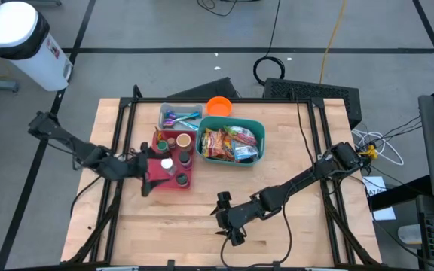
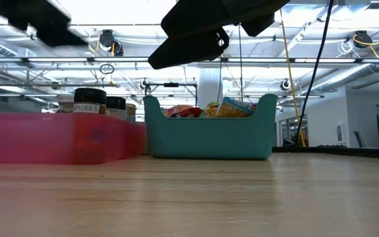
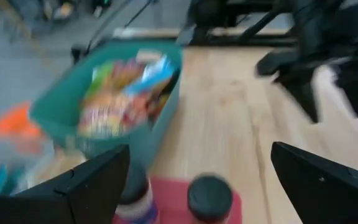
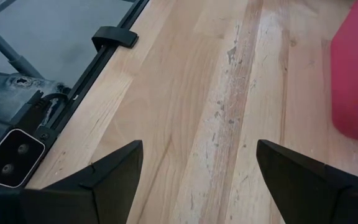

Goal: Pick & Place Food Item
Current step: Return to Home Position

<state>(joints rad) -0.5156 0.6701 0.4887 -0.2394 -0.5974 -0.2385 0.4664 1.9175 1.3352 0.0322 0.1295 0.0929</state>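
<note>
Pale wooden surface [image 1: 292, 226] over grey floor [image 1: 164, 68]; ceiling trusses [image 2: 176, 62] in the hall behind. Red bin [image 2: 45, 138] holding capped spice bottles [image 2: 89, 105], just beside teal bin [image 2: 209, 135] full of snack packets [image 1: 228, 143]. Left fingers [image 3: 92, 180] spread wide, empty, above red bin's edge; right fingers [image 4: 104, 174] spread, empty, over bare wood.

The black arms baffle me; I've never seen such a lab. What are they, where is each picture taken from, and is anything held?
They are two robot arms at a table. One picture looks down from above, one looks level across the tabletop, two come from wrist cameras. The left hand hovers open by the red bin of spice bottles; the right hand hangs open over bare wood. Neither holds anything. Next to it sits a teal bin of snack packets, plus a clear tray and an orange bowl.
</note>
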